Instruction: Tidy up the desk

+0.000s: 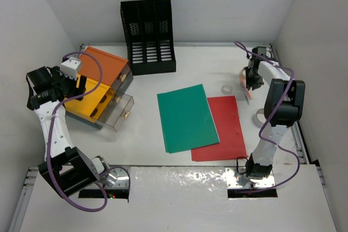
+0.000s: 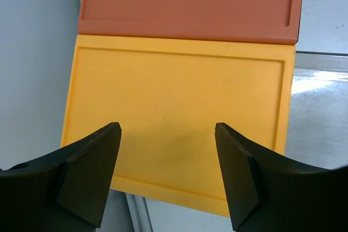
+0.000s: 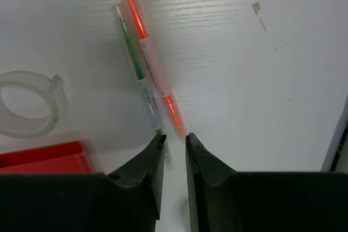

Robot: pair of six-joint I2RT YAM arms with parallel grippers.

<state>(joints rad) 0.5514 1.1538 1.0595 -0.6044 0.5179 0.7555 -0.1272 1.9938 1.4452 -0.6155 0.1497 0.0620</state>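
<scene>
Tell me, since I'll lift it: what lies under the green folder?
The green folder covers the left part of the red folder, on the desk. Anything else beneath is hidden.

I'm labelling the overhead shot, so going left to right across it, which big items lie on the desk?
Orange-and-yellow drawer box → black mesh file rack → green folder → red folder.

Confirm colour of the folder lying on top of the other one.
Green. The green folder overlaps the red folder; clearest in top external view.
</scene>
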